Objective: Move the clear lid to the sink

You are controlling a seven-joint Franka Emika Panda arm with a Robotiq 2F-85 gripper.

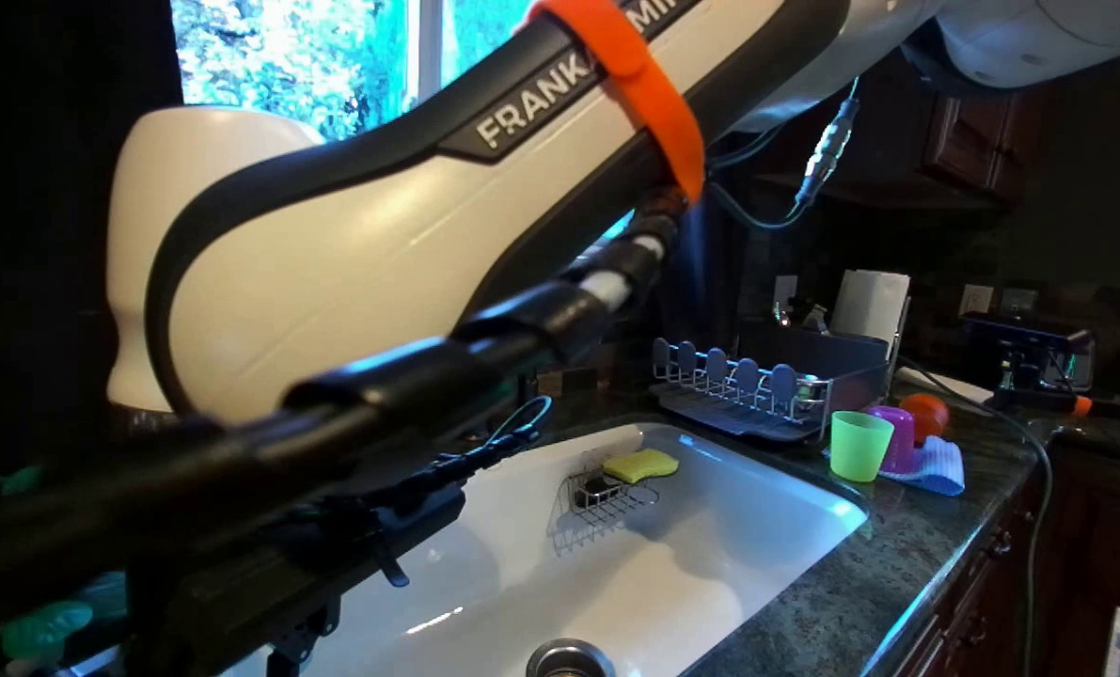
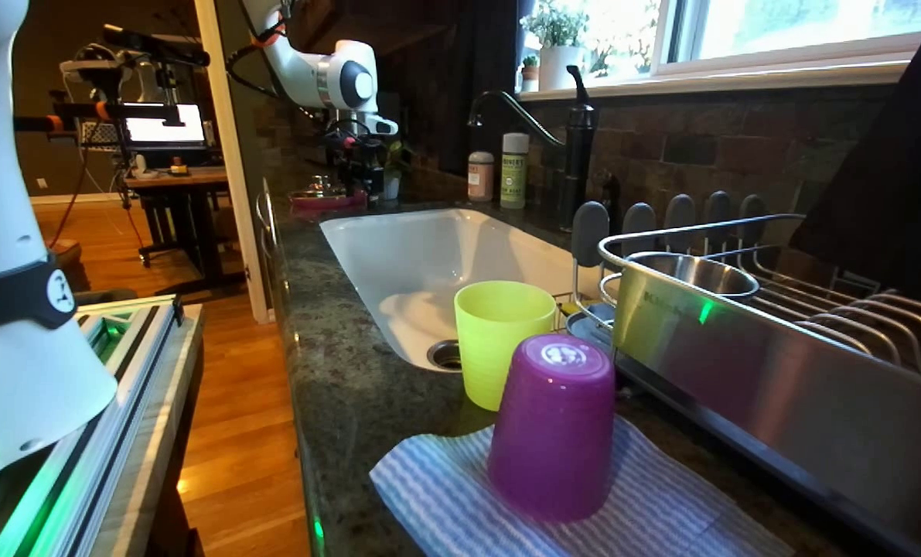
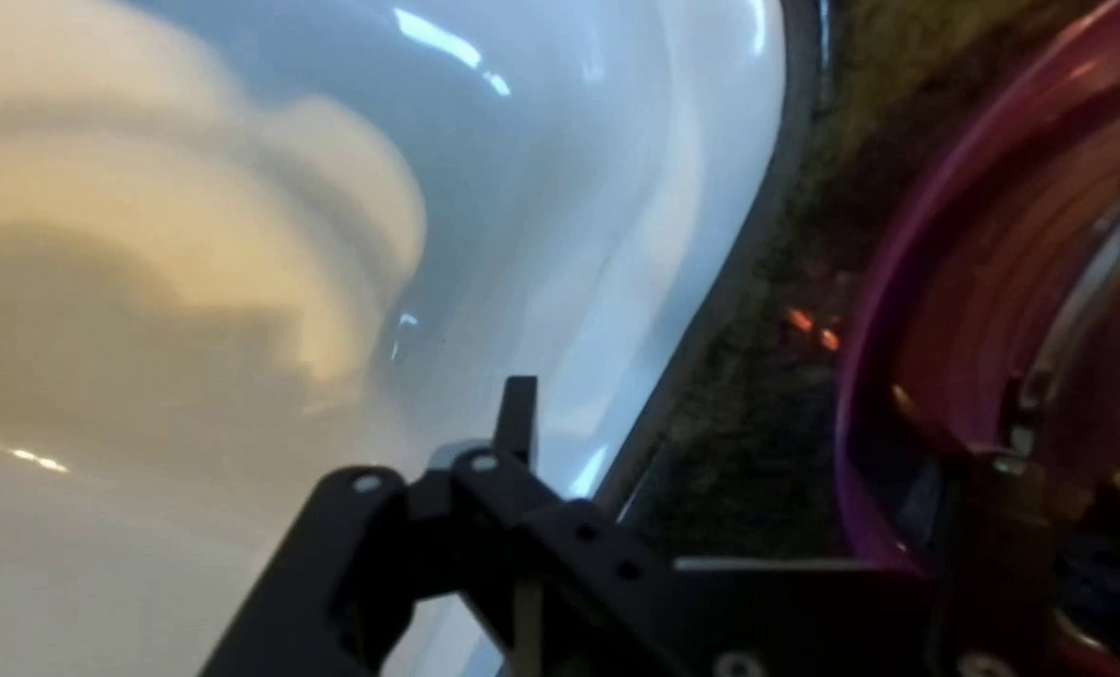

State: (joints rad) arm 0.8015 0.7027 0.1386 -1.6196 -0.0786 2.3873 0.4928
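- The step in hand looks like picking up the clear lid (image 2: 318,188). As far as the glare lets me judge, it is at the magenta round dish (image 2: 321,204) on the tabletop (image 1: 776,592), near the sink's edge; whether it lies in the dish or on its rim I cannot tell.
- The end effector (image 3: 748,418) stands with its fingers spread apart and nothing gripped. In the wrist view, the gap frames the edge of the sink (image 3: 541,244) and the strip of tabletop beside it, with the dish off to one side.
- So a sideways shift toward the dish is probably needed first, until the lid's top is centred between the fingers; squeezing from here would likely miss.
- The wrist view shows a small, shiny, knob-like part on the lid. If that is a knob, come straight down with a finger on each side, and stop before the tips press on the lid, which may be glass.
- Close gently, since a smooth knob may slip. Raise it a little and check that the dish does not come up too.
- Cross well above the sink's rim, and give the faucet (image 2: 578,162) a wide berth.
- Bring the lid down to the basin floor before letting go, preferably beside the drain (image 1: 569,658); a drop could crack it.
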